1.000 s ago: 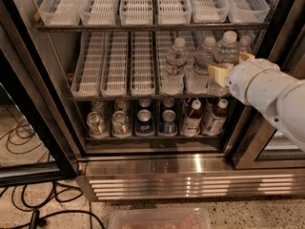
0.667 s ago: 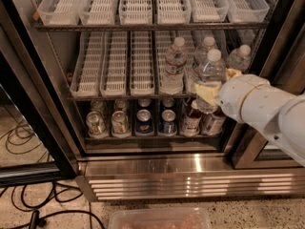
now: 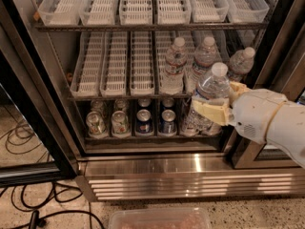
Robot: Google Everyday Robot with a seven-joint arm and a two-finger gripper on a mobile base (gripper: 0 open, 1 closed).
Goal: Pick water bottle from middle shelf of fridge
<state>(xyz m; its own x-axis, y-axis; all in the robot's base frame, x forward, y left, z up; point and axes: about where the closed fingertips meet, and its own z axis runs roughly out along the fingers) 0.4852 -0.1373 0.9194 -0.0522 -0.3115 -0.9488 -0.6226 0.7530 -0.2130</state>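
Observation:
I look into the open fridge [image 3: 143, 171] with black door frames and a steel slatted base. My gripper [image 3: 215, 109] reaches in from the right and is shut on a clear water bottle [image 3: 209, 87] with a white cap, held out in front of the middle shelf [image 3: 119, 97], tilted slightly. Three more water bottles stay on the right side of the middle shelf: one [image 3: 174, 65] in the centre-right lane, one [image 3: 204, 55] beside it, one [image 3: 241, 64] at the far right. The shelf's left lane trays [image 3: 114, 66] are bare.
The top shelf [image 3: 143, 26] holds white lane trays. The bottom tier holds cans [image 3: 119, 123] and dark drink bottles [image 3: 167, 120]. A black door frame [image 3: 28, 104] stands at the left, cables [image 3: 19, 209] lie on the floor, and a clear tub [image 3: 159, 219] sits at the bottom edge.
My gripper has pulled the held water bottle out from the shelf's right lanes, moving left and toward the camera. The far-right bottle has tipped to the right; the other two bottles have barely moved.

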